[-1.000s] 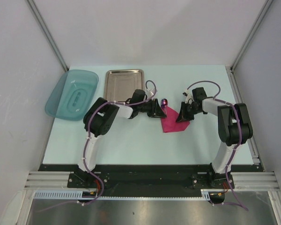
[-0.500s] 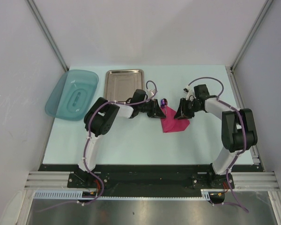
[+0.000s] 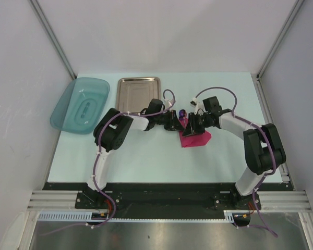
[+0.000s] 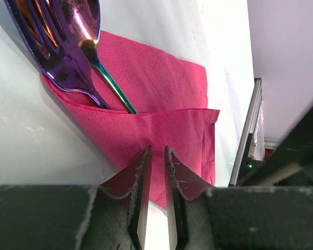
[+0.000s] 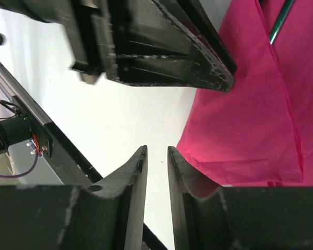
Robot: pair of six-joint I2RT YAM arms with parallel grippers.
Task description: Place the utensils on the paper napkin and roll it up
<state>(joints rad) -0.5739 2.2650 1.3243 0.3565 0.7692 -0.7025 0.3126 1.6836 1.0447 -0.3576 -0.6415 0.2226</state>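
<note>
Step in hand, as judged: rolling the paper napkin over the fork and spoon.

Recommendation: keep the tips low and sweep slowly, so the thin paper neither tears nor sheds the handles.

Left gripper: jaws at a narrow slit, tips at the folded flap, nothing visibly pinched.

Right gripper: likewise nearly closed and empty, just beside the napkin's edge.

Utensil heads protrude at the napkin's far-left corner.

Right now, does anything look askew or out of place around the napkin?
Yes: the paper napkin is folded lopsided, one flap crossing the handles at a slant, and the fork and spoon heads stick out past its edge.
</note>
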